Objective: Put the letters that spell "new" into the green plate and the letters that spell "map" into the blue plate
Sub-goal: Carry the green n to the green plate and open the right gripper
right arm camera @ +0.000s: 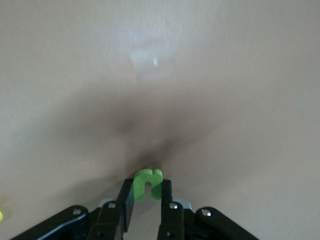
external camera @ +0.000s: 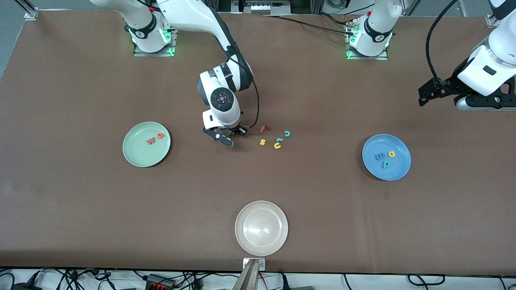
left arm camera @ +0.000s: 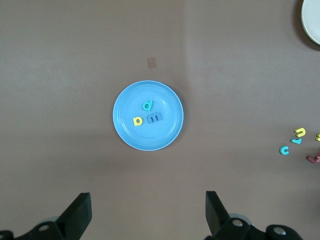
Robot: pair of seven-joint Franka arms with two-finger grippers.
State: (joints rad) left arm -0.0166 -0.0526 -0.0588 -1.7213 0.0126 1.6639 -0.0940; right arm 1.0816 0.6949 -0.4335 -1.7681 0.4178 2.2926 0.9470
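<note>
My right gripper is low over the middle of the table, beside the loose letters. In the right wrist view it is shut on the green n, close to the brown tabletop. The green plate, toward the right arm's end, holds the pinkish-red w and the orange e. The blue plate, toward the left arm's end, holds the blue m, yellow a and teal p. My left gripper waits open, high above the table, looking down on the blue plate.
Loose letters lie mid-table: a red f, teal c, yellow s, yellow u and a small teal piece. A whitish translucent plate sits near the table's front edge.
</note>
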